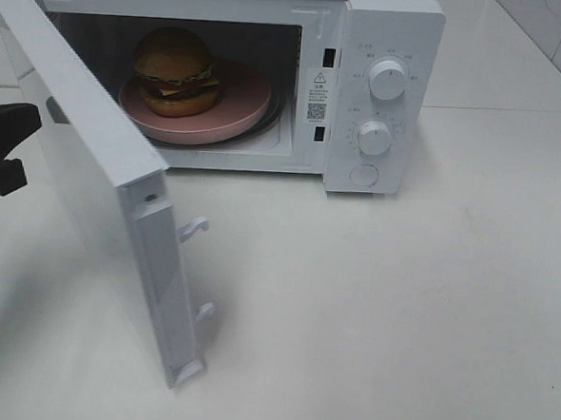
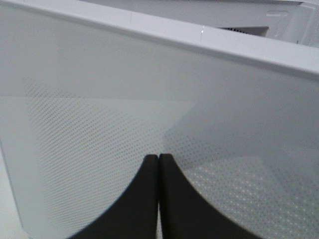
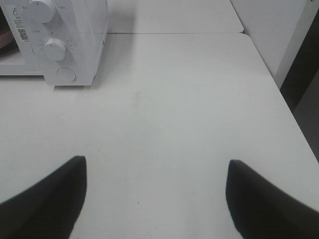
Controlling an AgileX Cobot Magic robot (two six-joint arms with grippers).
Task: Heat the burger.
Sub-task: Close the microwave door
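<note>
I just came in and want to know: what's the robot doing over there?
The burger sits on a pink plate inside the microwave, whose door stands open. The left claw, shut, is close at the door's outer side, probably to push it closed. The right claw hovers open above the table.

Glossy microwave (image 1: 406,27), smooth table (image 1: 397,322), perhaps laminate

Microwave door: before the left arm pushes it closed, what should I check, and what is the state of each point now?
1. Burger sits on the pink plate inside the microwave: ok.
2. Plate fully behind the front sill: ok.
3. Left tool shut, facing the door from outside: ok.
4. Left tool touching the door: cannot tell.
5. Right tool open over the table, away from the door: ok.
6. Door closed: not ok, it stands wide open.
</note>
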